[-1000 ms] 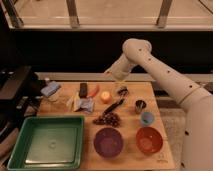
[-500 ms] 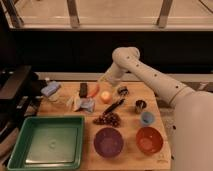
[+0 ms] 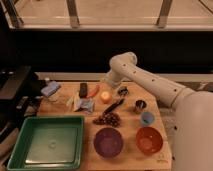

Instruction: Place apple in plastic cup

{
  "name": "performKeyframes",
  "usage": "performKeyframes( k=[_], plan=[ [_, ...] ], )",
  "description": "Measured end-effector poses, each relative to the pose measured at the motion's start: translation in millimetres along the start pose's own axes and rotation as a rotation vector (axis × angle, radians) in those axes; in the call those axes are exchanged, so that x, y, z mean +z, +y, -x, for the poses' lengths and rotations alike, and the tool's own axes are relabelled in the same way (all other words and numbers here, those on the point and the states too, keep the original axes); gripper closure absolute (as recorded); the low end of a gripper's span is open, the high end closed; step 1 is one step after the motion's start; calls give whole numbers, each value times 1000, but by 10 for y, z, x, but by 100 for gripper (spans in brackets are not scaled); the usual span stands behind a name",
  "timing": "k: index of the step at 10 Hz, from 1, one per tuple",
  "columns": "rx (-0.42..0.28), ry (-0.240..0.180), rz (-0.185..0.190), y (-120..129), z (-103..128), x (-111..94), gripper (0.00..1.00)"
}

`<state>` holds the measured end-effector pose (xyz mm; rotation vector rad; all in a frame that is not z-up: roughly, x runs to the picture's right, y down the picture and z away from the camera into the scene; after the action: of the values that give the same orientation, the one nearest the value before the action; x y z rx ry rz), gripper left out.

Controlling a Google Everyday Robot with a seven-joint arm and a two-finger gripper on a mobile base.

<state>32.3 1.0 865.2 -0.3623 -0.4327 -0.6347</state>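
Observation:
The apple [image 3: 105, 96], small and yellow-orange, sits on the wooden table [image 3: 127, 150] near the back middle. My gripper [image 3: 106, 86] is at the end of the white arm [image 3: 150, 85], well above and behind the apple, still a short way from it. The light-blue plastic cup [image 3: 146, 118] stands upright to the right, in front of a dark metallic cup [image 3: 141, 105]. The cup looks empty and is well apart from the gripper.
An orange-red carrot-like thing [image 3: 93, 90] and a black block [image 3: 83, 90] lie left of the apple. A crumpled packet [image 3: 81, 104], blue sponge [image 3: 50, 89], dark utensil [image 3: 115, 105], grapes [image 3: 106, 119], purple bowl [image 3: 108, 141], orange bowl [image 3: 149, 139] and green tray [image 3: 20, 150] share the table.
The arm has moved down, bringing the gripper closer to the apple. The objects have not moved.

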Motion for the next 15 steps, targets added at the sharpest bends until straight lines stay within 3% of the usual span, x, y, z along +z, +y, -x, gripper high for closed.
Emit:
performKeyframes(
  k=[5,11,15],
  plan=[
    [25,27,39,22,-123,275,30],
    [69,-15,97,116,-221,731,30],
    [107,-38,114,140,-263,871,32]
  ],
)
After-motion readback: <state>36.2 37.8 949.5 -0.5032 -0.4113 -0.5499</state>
